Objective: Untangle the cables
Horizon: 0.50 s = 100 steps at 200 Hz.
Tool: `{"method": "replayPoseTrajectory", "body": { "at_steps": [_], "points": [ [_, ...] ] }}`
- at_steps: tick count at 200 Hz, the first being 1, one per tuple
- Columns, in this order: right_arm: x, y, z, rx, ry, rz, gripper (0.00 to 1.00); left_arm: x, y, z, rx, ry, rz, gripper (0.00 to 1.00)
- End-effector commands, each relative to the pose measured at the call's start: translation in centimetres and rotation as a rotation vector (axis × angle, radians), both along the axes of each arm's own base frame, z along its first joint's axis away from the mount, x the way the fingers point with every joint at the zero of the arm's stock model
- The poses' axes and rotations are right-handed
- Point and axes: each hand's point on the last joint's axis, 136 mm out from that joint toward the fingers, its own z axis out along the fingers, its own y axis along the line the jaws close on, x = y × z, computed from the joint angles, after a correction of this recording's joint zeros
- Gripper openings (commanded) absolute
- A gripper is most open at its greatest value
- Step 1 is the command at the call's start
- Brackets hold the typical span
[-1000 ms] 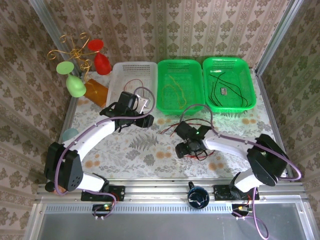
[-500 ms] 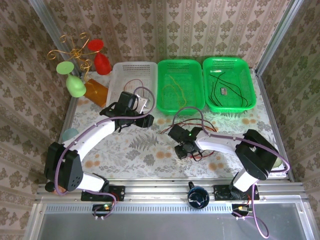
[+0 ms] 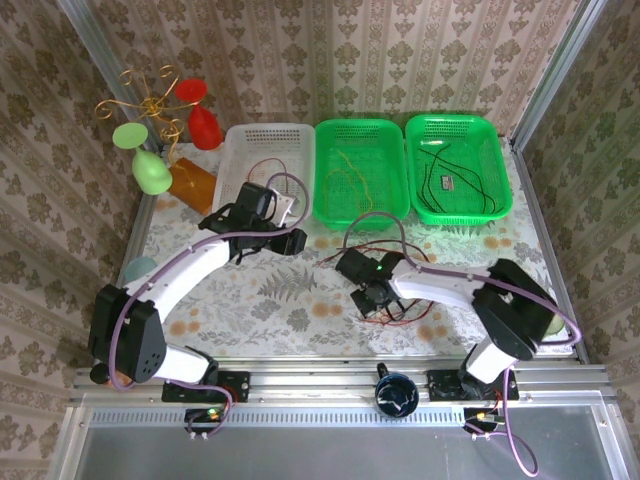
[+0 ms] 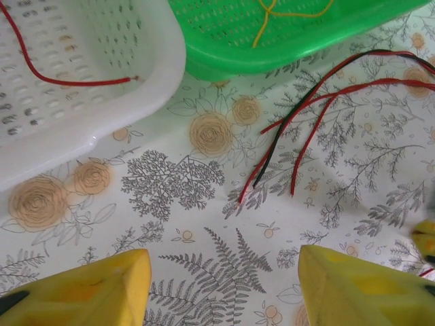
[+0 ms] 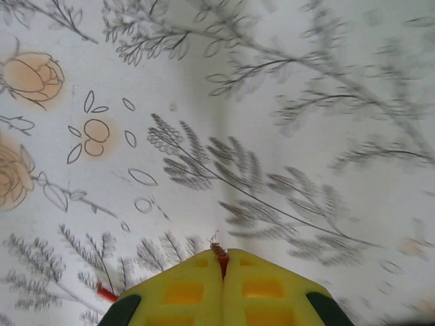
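Cables (image 4: 275, 142) red and black, loose on flowered table (image 4: 170, 224) just ahead of left gripper (image 4: 217, 292), fingers apart, right gripper (image 5: 224, 265) pinched together on red cable end (image 5: 218, 250).

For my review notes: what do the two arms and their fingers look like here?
Both the left arm and the right arm have smooth white link shells with black joint housings, and a thick purple cable runs loosely along each. A small green light glows near the right wrist. The fingers are bright yellow, wedge-shaped blocks with dark insets on their outer sides.
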Motion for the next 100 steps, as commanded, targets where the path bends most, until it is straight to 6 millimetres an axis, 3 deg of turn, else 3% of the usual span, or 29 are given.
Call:
{"method": "replayPoseTrajectory", "body": {
  "at_steps": [1,54,100],
  "points": [
    [1.3,-1.5,5.8,-0.005,-0.171,0.000,0.00,0.5,0.3,4.0,-0.040,-0.075,0.020,0.60],
    [3.6,-4.4,20.4,0.256,-0.601,-0.058,0.00,1.6,1.1,9.8,-0.104,-0.195,0.029,0.60],
    [4.1,-6.7,34.8,0.431,-0.971,-0.055,0.00,1.8,1.6,11.9,-0.136,-0.227,0.056,0.61]
  ]
}}
